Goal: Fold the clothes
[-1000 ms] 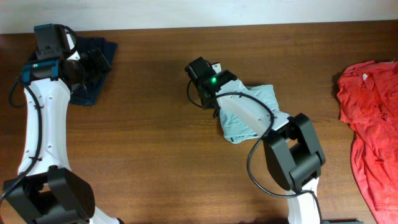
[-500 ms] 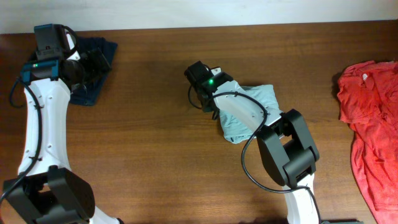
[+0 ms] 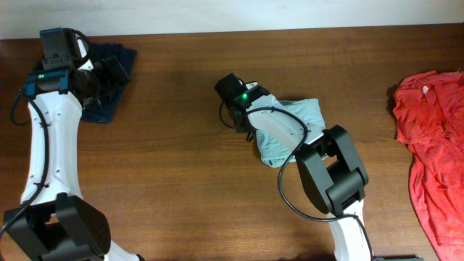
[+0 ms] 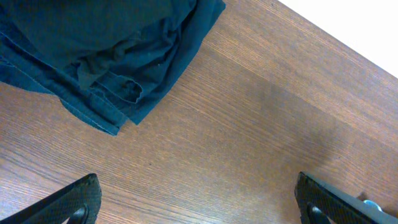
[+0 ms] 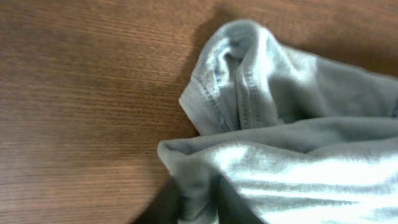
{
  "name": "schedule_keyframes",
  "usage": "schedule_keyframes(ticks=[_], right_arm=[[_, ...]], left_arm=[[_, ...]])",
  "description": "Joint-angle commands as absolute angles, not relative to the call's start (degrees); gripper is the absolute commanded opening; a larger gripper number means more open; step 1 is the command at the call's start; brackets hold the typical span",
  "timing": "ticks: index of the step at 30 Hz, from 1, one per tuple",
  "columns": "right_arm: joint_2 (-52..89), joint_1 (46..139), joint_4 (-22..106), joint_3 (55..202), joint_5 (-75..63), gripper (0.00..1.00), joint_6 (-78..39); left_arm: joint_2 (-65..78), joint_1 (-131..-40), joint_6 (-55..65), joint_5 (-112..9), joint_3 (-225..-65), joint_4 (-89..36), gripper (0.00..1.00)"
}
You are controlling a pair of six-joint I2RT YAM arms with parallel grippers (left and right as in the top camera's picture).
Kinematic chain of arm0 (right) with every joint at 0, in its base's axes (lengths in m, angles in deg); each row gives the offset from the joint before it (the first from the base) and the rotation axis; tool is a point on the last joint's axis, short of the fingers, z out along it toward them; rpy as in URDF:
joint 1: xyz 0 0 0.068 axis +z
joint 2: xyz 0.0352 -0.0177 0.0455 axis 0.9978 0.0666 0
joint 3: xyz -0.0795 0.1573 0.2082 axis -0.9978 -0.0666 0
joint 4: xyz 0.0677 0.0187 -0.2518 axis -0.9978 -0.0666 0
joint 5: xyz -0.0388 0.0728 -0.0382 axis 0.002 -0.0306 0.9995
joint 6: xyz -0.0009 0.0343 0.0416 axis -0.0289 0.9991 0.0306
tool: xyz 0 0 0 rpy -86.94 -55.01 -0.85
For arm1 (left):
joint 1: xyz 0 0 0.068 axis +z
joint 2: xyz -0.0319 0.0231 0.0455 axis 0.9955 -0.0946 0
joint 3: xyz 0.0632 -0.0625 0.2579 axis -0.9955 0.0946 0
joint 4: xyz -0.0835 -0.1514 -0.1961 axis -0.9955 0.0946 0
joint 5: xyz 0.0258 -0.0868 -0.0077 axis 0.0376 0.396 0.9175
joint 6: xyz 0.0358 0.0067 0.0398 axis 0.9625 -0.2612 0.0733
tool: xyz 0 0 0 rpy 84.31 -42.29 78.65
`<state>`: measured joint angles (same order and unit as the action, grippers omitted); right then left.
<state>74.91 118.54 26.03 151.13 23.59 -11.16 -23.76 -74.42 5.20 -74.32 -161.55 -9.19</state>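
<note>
The brown wooden surface (image 3: 181,167) carries three garments. The red shirt (image 3: 435,138) lies spread and rumpled well apart from the right gripper (image 5: 199,205), out on that gripper's far right side, and nothing touches it. The T-shirt (image 5: 298,124), pale grey-teal and bunched, lies right at the right gripper. Most of the cloth spreads ahead of it and off to its right, and a stitched hem curls up just ahead. The right gripper is clenched on a fold at the T-shirt's near edge, its dark fingertips pressing the cloth from either side. The navy garment (image 4: 93,50) is crumpled ahead and to the left of the left gripper (image 4: 199,208). That gripper hangs spread wide over bare wood, grasping nothing and apart from the cloth.
</note>
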Motion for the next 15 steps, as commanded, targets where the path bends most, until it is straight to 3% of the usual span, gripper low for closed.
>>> schedule_keyframes(ticks=[1, 3, 15], right_arm=[[75.7, 118.8, 26.2, 152.2, 25.6, 0.08, -10.4], [75.4, 118.8, 25.7, 152.8, 27.4, 0.04, -10.4], [74.8, 118.8, 22.0, 163.5, 29.5, 0.04, -10.7]], left_arm=[[-23.9, -74.3, 5.2, -74.7, -161.5, -9.2, 0.99], [-23.9, -74.3, 5.2, -74.7, -161.5, -9.2, 0.99], [-23.9, -74.3, 5.2, -74.7, -161.5, -9.3, 0.99]])
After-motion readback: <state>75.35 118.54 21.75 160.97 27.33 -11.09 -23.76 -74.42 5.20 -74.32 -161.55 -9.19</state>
